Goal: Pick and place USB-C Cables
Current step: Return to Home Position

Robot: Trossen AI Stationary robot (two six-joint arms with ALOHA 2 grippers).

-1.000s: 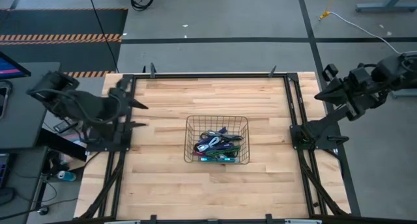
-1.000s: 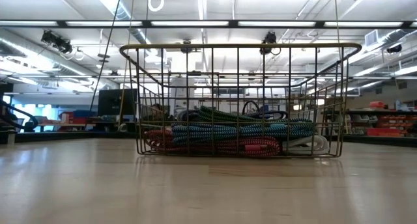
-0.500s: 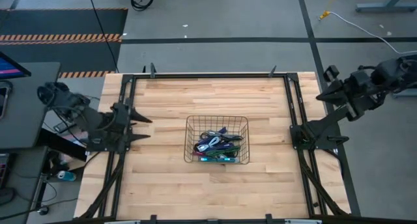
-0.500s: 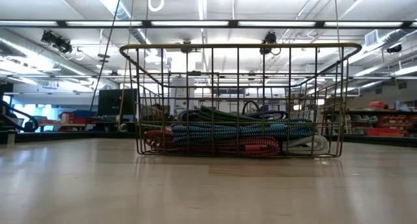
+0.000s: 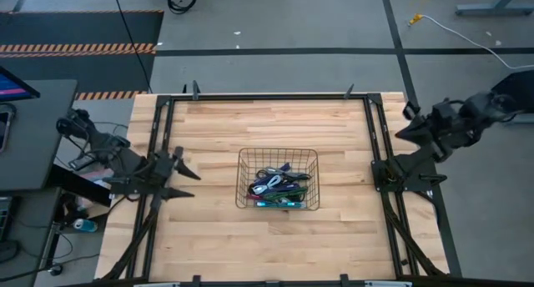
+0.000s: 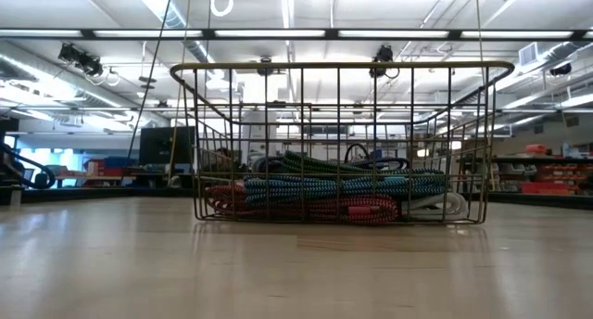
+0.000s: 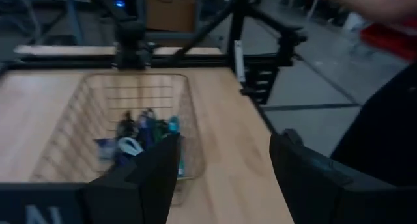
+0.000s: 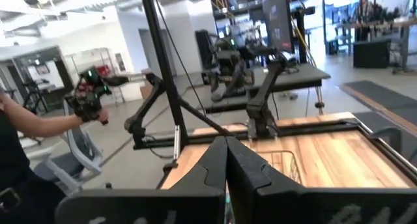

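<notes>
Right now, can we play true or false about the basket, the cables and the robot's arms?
1. All the cables I can see lie inside the wire basket. True.
2. The basket is tipped over on its side. False: it stands upright in the middle of the table.
3. The left end effector is open and holds nothing. True; it is at the table's left edge.
4. The right end effector is carrying a cable. False: its fingers are shut on nothing, and it is at the table's right edge.
</notes>
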